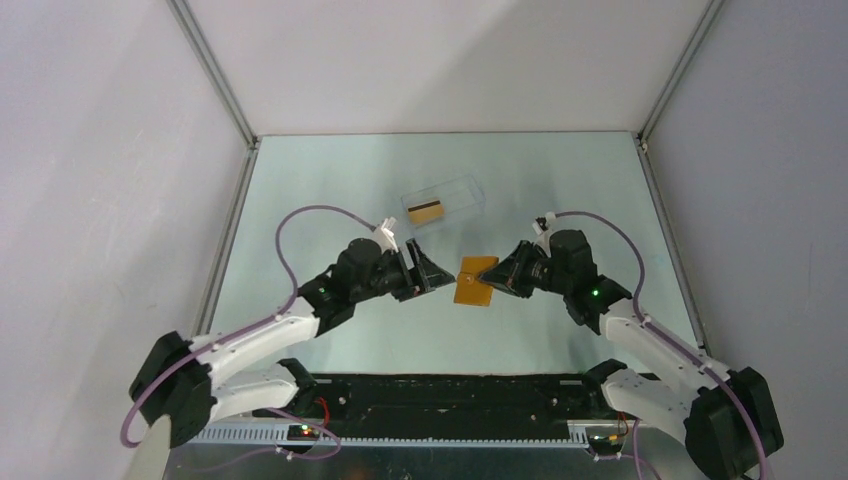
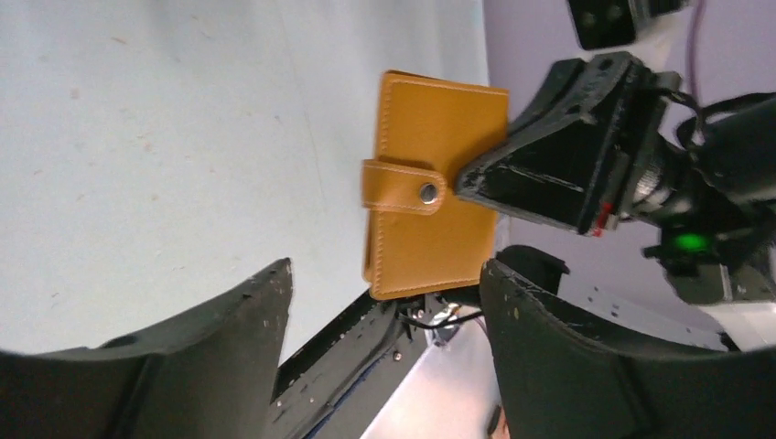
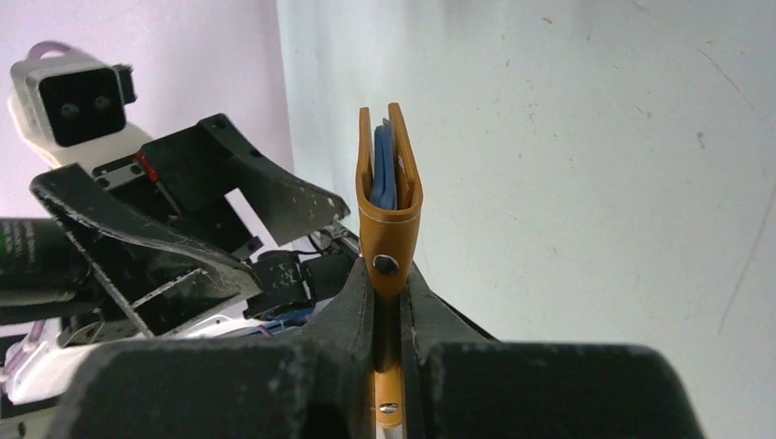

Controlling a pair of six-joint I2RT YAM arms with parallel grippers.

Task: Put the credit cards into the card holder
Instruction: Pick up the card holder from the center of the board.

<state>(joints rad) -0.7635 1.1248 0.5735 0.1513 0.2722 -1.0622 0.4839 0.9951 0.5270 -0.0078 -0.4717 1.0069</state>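
Observation:
The card holder [image 1: 474, 284], an orange-tan wallet with its snap strap [image 2: 404, 187] fastened, is at the table's middle. My right gripper [image 1: 497, 279] is shut on its edge opposite the strap side. In the right wrist view the card holder [image 3: 389, 197] stands edge-on between my right gripper's [image 3: 389, 282] jaws, with blue inner pockets showing at its slightly parted far end. My left gripper [image 1: 441, 271] is open just left of the card holder [image 2: 430, 128], touching nothing, with the wallet's lower corner beyond its [image 2: 386, 274] fingertips. One credit card [image 1: 425, 211] with a dark stripe lies inside a clear box.
The clear plastic box [image 1: 445, 201] stands behind the grippers, towards the back of the table. Metal frame rails [image 1: 236, 215] run along the table's sides. The arms' black base rail [image 1: 450, 395] lies along the near edge.

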